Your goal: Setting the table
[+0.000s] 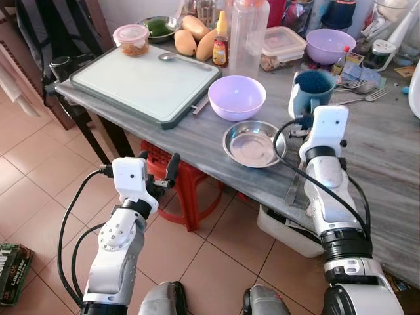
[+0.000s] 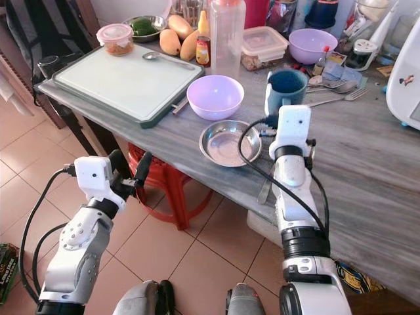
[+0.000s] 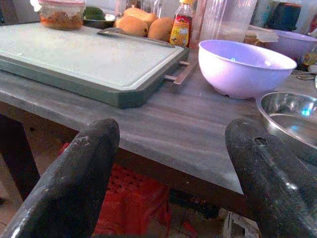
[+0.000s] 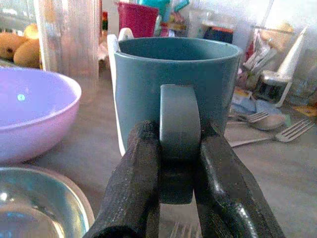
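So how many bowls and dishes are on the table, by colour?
Purple bowls: 2 (near one, far one)
Steel dishes: 2 (shallow dish, fruit bowl)
Total: 4

Red stool (image 1: 188, 190): stood low down, just past the left gripper (image 1: 158, 162).
Cutting board (image 1: 141, 82): lay higher up, ahead of that gripper.
Mangoes (image 1: 195, 36): lay just beyond the board.
Sauce bottle (image 1: 221, 44): stood just beside the mangoes.
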Robot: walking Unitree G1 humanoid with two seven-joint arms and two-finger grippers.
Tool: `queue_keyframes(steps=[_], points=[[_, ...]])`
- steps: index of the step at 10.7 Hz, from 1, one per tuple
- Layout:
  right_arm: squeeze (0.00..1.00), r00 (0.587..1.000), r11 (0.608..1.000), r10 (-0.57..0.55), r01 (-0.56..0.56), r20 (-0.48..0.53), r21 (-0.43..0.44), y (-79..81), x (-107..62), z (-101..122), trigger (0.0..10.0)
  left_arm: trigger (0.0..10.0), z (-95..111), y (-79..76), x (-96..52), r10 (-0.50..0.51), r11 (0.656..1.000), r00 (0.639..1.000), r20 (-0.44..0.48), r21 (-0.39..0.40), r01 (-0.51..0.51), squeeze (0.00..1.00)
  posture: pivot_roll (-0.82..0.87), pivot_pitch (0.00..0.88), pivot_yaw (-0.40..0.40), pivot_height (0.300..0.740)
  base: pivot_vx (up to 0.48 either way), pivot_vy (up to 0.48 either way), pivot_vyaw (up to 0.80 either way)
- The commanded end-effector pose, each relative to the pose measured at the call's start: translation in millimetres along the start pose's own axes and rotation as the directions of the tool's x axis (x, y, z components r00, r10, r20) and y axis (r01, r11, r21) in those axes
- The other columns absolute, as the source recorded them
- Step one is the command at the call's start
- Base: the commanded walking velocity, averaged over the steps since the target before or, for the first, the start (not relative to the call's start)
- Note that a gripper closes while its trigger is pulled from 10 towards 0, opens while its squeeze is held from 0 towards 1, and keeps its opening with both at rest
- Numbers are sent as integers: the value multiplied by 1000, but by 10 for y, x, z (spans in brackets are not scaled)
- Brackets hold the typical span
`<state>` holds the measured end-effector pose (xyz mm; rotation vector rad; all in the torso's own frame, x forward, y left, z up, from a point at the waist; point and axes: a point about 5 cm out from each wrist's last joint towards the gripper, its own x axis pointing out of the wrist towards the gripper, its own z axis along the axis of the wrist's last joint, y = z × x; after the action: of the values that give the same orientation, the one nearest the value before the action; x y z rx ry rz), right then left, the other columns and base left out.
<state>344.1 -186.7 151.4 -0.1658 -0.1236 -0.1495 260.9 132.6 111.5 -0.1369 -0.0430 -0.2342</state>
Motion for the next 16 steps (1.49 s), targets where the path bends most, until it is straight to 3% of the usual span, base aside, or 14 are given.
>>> queue_keyframes(steps=[1, 5, 10, 11, 16], points=[[0, 999, 1000, 15, -15, 36, 14, 17, 45, 82, 10000, 10000, 27, 4, -14, -4, 1000, 1000, 3, 11, 4, 0, -58, 148, 39, 740, 0, 0, 0], [0, 997, 997, 64, -65, 34, 30, 82, 86, 38, 10000, 10000, 20, -23, -48, -5, 1000, 1000, -4, 7, 5, 0, -49, 157, 31, 740, 0, 0, 0], [0, 999, 999, 32, -31, -19, 16, 12, 44, -119, 10000, 10000, 24, -17, -48, -9, 1000, 1000, -8, 12, 9, 0, -46, 161, 37, 740, 0, 0, 0], [1000, 999, 999, 29, -29, -20, 24, 9, 42, -127, 10000, 10000, 27, -23, -37, -12, 1000, 1000, -8, 13, 12, 0, -48, 160, 38, 740, 0, 0, 0], [1000, 1000, 1000, 14, -14, -15, 14, -44, 10, -136, 10000, 10000, 31, -40, -9, -12, 1000, 1000, -3, 11, 12, 0, -54, 153, 34, 740, 0, 0, 0]])
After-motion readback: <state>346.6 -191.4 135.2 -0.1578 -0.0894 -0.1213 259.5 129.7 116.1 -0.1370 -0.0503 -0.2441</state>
